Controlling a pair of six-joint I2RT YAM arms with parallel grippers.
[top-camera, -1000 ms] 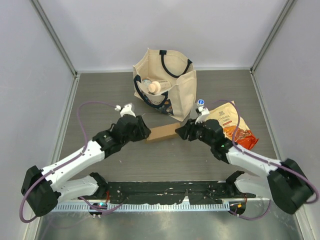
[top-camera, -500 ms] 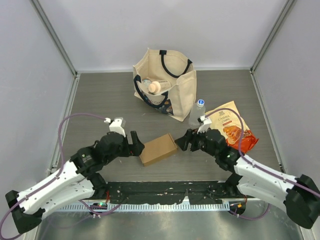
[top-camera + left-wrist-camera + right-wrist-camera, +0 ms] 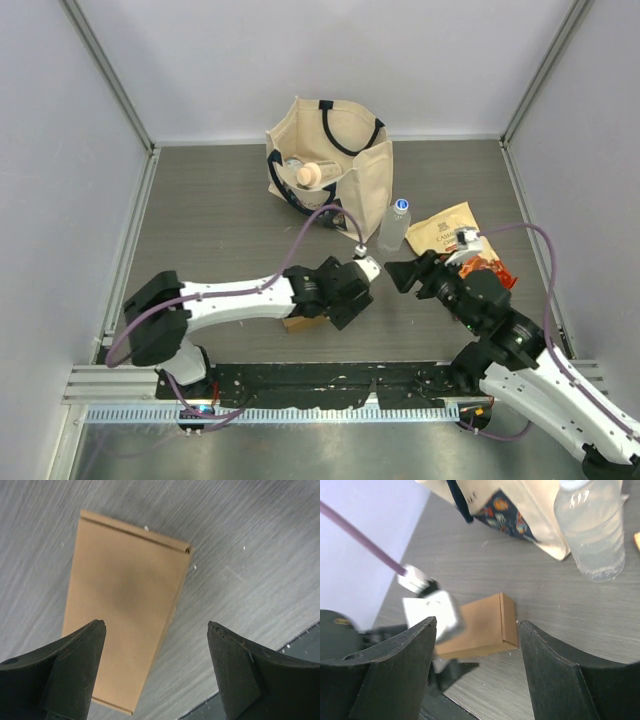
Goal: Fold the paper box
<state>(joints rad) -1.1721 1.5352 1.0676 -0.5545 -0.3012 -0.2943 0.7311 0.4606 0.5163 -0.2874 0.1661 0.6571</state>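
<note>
The paper box (image 3: 125, 610) is plain brown cardboard and lies flat on the grey table. In the top view only a brown corner of the box (image 3: 296, 323) shows under my left arm. My left gripper (image 3: 345, 298) hovers above the box, open and empty; in the left wrist view my left gripper (image 3: 156, 624) has its fingers either side of the box's right edge. My right gripper (image 3: 397, 273) is open and empty, to the right of the box and apart from it. The right wrist view shows the box (image 3: 485, 622) between that gripper's open fingers (image 3: 395, 670), farther off.
A cream canvas tote bag (image 3: 335, 165) with items inside stands at the back. A clear water bottle (image 3: 396, 225) stands beside it, close to my right gripper. An orange-and-cream snack pouch (image 3: 455, 235) lies at the right. The black base rail (image 3: 330, 382) runs along the near edge.
A second ago both grippers held the box between them; it then lay on the table nearer the front. My left arm has swung right over it. My right gripper has drawn back right.
</note>
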